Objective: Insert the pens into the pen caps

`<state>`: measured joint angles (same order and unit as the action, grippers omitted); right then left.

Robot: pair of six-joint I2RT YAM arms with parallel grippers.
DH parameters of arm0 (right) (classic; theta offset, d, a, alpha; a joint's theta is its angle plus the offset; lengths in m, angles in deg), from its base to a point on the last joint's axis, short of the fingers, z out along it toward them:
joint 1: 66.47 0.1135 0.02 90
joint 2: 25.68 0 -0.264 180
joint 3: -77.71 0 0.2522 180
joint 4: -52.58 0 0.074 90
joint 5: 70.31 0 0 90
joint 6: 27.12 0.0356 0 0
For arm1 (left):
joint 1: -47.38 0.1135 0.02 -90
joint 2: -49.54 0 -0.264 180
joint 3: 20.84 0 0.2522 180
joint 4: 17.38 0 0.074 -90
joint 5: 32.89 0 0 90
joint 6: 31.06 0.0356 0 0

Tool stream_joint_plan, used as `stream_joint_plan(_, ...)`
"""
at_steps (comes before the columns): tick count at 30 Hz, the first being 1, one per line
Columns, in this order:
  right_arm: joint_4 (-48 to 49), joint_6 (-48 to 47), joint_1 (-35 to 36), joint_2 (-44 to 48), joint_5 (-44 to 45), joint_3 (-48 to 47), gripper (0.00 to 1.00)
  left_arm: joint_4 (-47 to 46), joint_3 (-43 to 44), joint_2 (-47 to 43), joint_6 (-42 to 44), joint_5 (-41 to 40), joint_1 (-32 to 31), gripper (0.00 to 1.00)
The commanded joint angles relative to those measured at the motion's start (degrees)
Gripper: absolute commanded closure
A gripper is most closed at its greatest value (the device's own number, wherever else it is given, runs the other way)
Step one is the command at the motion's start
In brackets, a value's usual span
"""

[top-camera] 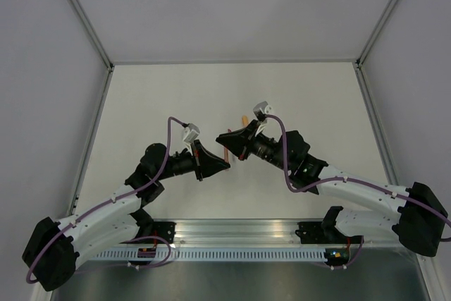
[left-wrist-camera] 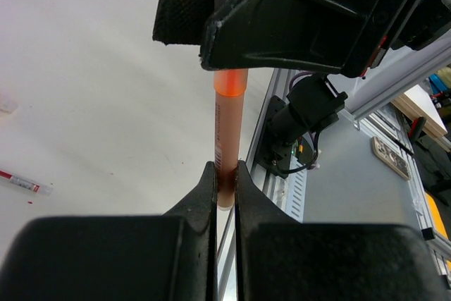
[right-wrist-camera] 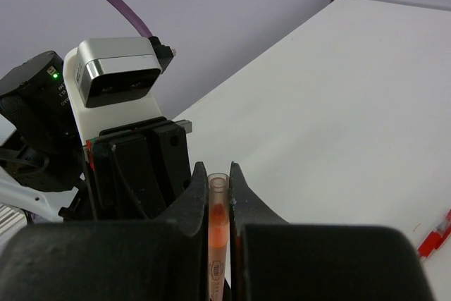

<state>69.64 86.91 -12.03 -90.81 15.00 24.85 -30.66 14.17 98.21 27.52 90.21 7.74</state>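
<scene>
The salmon-orange pen [left-wrist-camera: 225, 139] stands in the air between both grippers. My left gripper [left-wrist-camera: 225, 168] is shut on its lower end. My right gripper [right-wrist-camera: 218, 172] is shut on the orange pen cap [right-wrist-camera: 218, 188], a translucent tube that sits over the pen's other end, its open tip level with the fingertips. In the top view the two grippers [top-camera: 224, 166] [top-camera: 222, 135] meet tip to tip above mid-table, a short stretch of pen [top-camera: 225, 151] showing between them. The dark red pen [left-wrist-camera: 21, 182] [right-wrist-camera: 437, 234] lies flat on the table. I see no red cap.
A small pale piece [left-wrist-camera: 4, 103] lies on the table at the left edge of the left wrist view. The aluminium base rail [top-camera: 239, 234] runs along the near edge. White walls with metal posts [top-camera: 84, 22] close in the table.
</scene>
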Motion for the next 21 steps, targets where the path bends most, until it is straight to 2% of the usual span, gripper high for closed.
stream_joint_plan(1,0.63,0.14,-0.03,1.22,-2.16,1.29,1.0,-3.45,1.33,-1.38,-0.31,-1.02,0.09,0.98)
stream_joint_plan(7,0.2,2.51,-0.12,0.79,-5.33,3.14,1.0,-5.73,2.29,-1.91,-4.44,-2.52,0.17,0.98)
stream_joint_plan(11,1.34,4.0,-0.03,0.96,-6.47,4.9,1.0,-3.8,4.41,-1.91,-3.48,-2.43,0.17,0.98)
stream_joint_plan(21,3.62,6.73,-0.12,-0.97,-8.76,7.45,1.0,-1.51,8.0,-1.82,-2.24,-8.05,0.17,0.98)
